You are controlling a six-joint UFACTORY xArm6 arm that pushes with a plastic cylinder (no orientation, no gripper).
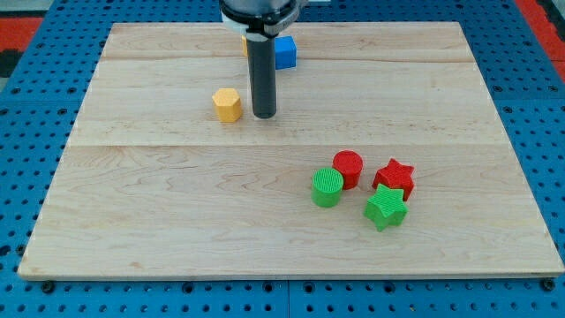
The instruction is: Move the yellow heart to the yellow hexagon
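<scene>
The yellow hexagon (227,104) lies on the wooden board (177,221) in its upper left part. My tip (264,116) stands just to the right of it, a small gap apart. A sliver of a yellow block (244,44) shows near the view's top, mostly hidden behind the rod; its shape cannot be made out. A blue block (284,52) sits right beside it on the rod's right.
A cluster sits at the board's lower right: a red cylinder (348,168), a green cylinder (327,187), a red star (394,177) and a green star (386,208). A blue pegboard (35,141) surrounds the board.
</scene>
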